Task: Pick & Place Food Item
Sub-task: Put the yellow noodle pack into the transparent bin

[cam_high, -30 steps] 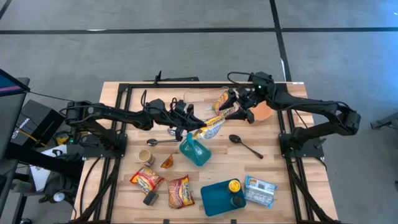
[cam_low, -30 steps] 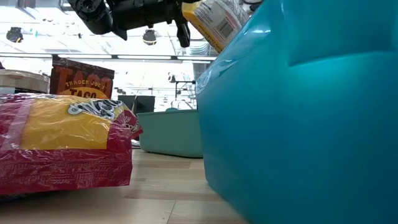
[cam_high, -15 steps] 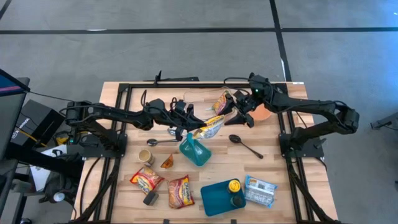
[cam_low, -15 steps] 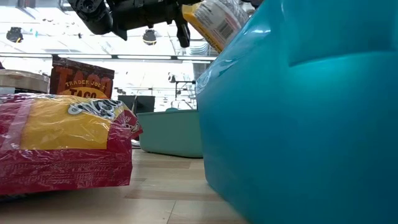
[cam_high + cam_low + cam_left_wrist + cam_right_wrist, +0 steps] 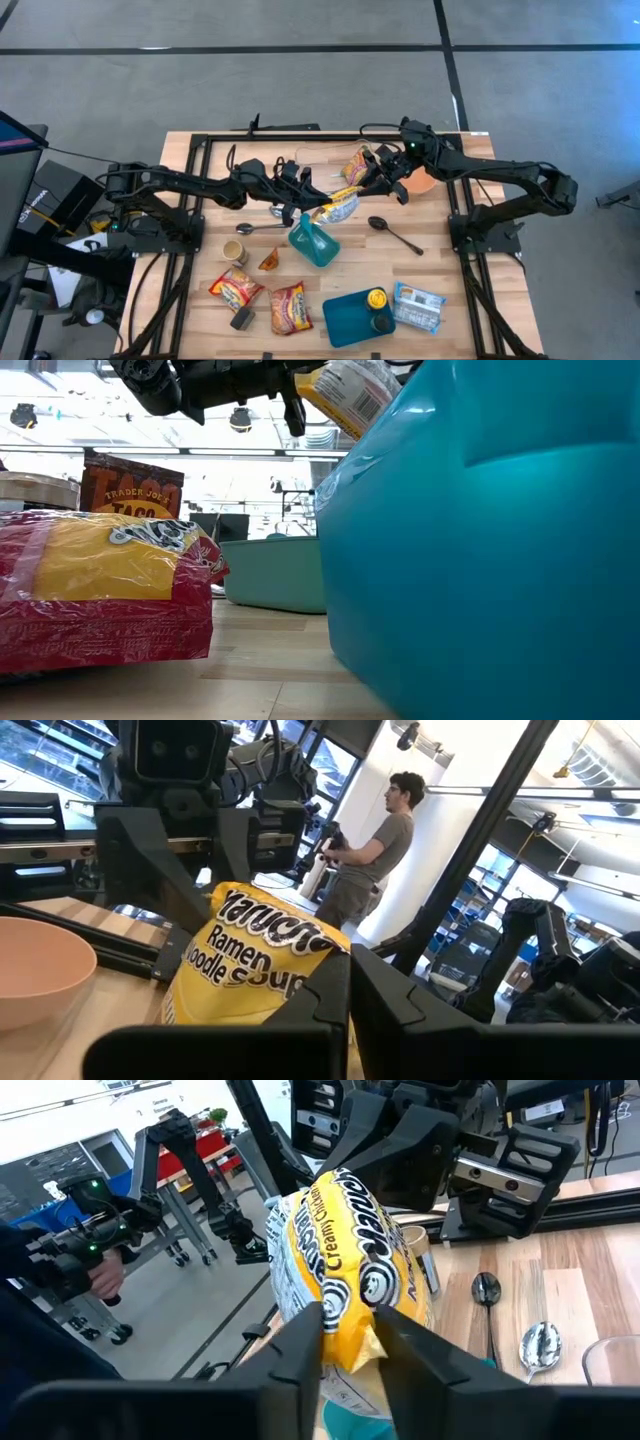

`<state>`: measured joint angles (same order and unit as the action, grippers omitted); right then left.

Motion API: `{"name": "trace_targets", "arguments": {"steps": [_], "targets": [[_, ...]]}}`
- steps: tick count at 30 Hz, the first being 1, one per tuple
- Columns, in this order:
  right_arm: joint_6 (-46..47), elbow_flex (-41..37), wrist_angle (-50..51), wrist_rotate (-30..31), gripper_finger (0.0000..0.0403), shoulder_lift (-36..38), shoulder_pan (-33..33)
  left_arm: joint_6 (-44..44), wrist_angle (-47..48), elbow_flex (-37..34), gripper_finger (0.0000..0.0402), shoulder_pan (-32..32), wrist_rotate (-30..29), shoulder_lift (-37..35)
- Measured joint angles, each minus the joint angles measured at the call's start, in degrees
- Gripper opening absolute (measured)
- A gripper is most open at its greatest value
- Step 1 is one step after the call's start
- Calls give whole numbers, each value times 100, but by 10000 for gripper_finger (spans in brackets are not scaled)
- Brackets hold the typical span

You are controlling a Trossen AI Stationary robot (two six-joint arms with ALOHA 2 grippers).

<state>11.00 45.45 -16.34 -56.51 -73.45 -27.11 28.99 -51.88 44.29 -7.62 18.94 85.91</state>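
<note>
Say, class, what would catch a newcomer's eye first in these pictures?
A yellow ramen packet hangs in mid-air above the table's middle, clamped at one end by the left gripper, with the right gripper closing on the other. Right below it stands a teal jug, which sits further back in the low view.

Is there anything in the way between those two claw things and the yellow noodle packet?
Nothing visible does. The yellow ramen packet hangs above the table between the arms: the left pincer is shut on one end, and the right pincer has its fingers on either side of the other end.
</note>
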Motion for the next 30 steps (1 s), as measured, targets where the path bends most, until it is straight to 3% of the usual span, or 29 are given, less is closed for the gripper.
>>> {"name": "trace_targets", "arguments": {"steps": [12, 17, 30], "targets": [[16, 0, 1, -39, 7, 0, 0, 0, 2, -2, 0, 0, -4, 0], [19, 0, 2, -44, 5, 0, 0, 2, 1, -2, 4, 0, -2, 0], [103, 0, 82, -45, 1, 67, -384, 438, -9, -2, 103, -198, 0, -4]]}}
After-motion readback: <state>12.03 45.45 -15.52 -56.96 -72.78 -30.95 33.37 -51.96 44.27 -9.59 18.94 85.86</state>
